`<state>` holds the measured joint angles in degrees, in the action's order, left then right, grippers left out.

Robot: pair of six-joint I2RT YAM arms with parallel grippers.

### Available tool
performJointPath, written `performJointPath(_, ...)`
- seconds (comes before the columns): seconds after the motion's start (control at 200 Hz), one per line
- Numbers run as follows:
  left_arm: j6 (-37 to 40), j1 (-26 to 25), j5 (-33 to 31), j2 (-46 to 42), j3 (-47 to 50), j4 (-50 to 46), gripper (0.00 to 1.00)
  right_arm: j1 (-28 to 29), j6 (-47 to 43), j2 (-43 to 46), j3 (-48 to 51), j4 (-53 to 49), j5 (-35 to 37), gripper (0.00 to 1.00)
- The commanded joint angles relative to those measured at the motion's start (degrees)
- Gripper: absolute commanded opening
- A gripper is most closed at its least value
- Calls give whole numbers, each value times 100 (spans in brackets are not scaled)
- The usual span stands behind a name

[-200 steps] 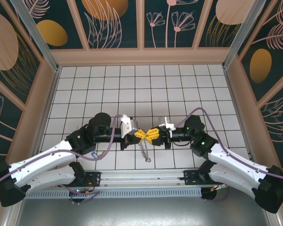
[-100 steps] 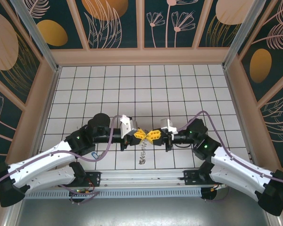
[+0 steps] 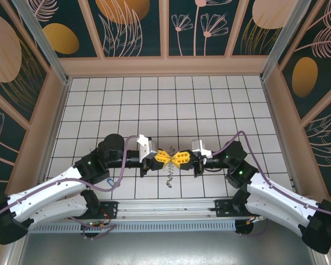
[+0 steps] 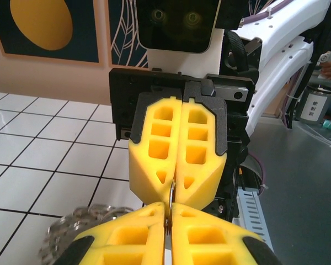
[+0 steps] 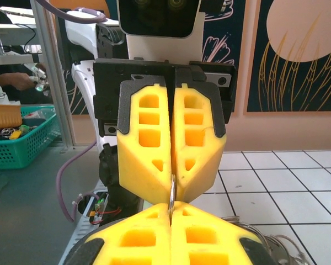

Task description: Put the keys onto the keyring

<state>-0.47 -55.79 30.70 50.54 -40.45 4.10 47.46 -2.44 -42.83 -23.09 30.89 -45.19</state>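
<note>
— So, the left gripper (image 3: 164, 157)?
— Clamped on the thin metal rim of the keyring (image 3: 168, 177). The right gripper (image 3: 181, 158) pinches the same rim, tip to tip with it (yellow pads (image 4: 198, 149) pressed together).
— And the rest of the ring?
— Hanging just below them, over the white tiled floor (image 3: 209, 105).

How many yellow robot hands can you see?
2. The left hand and the right hand meet tip to tip over the middle of the tiled table, both shut on the keyring. None seem hidden.
</note>
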Motion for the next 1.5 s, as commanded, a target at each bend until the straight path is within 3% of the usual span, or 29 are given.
performJointPath(0.0,-85,-1,147,58,74,297,9,9,107,5,14,551,-201,0)
performJointPath(0.32,-225,3,293,184,232,769,4,2,266,29,167,993,-280,0)
performJointPath(0.601,-374,1,334,131,345,1151,10,-36,977,-65,607,2562,-262,0)
performJointPath(0.906,-464,-4,337,174,389,1349,17,-52,1343,-179,834,3476,-220,0)
performJointPath(1.251,-533,-11,483,413,371,1791,15,-62,1579,-448,972,3987,-313,0)
performJointPath(1.496,-552,-8,527,596,370,2032,6,-106,1672,-469,1041,4214,-325,0)
